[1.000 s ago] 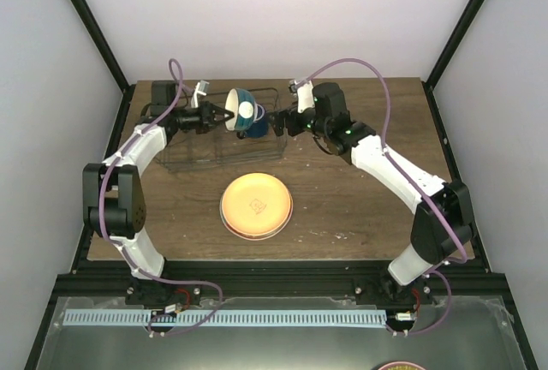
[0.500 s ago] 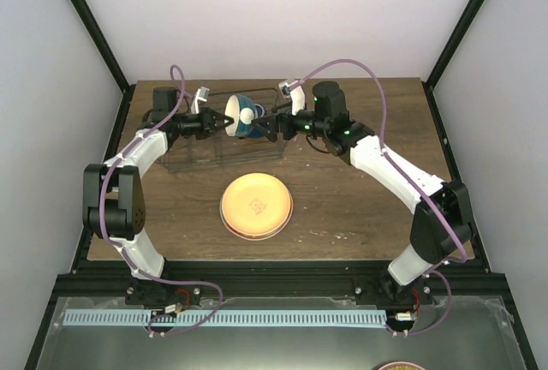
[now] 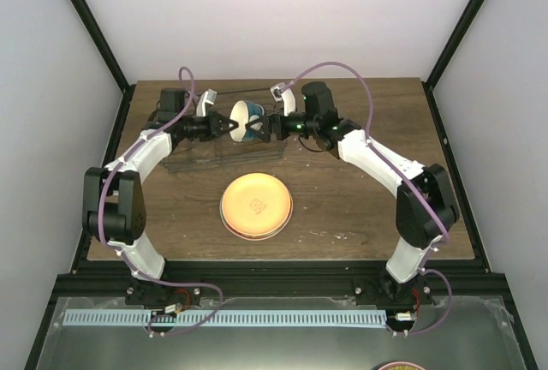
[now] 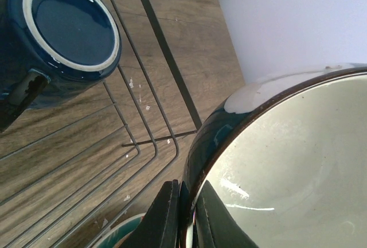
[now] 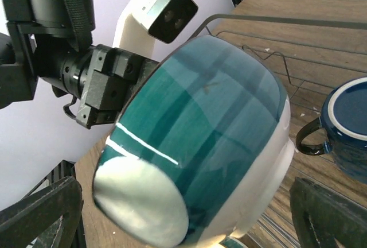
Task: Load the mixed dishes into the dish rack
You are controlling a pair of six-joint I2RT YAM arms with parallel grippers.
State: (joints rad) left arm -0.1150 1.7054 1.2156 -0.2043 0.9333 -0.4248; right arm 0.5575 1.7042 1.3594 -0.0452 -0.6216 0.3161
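Observation:
My left gripper (image 3: 229,123) is shut on the rim of the white-and-teal bowl (image 3: 242,118), one finger inside and one outside, and holds it tilted on its side above the dish rack (image 3: 193,158). In the left wrist view the fingertips (image 4: 172,202) pinch the bowl (image 4: 287,162). My right gripper (image 3: 262,123) is open, a finger on either side of the bowl (image 5: 195,139) without touching. The dark blue mug (image 4: 63,30) lies in the rack (image 4: 155,35), to the right in the right wrist view (image 5: 347,133). The orange-yellow plate (image 3: 256,205) lies flat on the table.
The wire rack (image 5: 269,58) stands at the back of the wooden table (image 3: 360,207), left of centre. A sliver of a teal-rimmed dish (image 4: 117,235) shows under the left fingers. Black frame posts run along both sides of the table.
The right gripper has moved left until its open fingers straddle the bowl. The left gripper has kept its grip and turned the bowl less edge-on over the rack.

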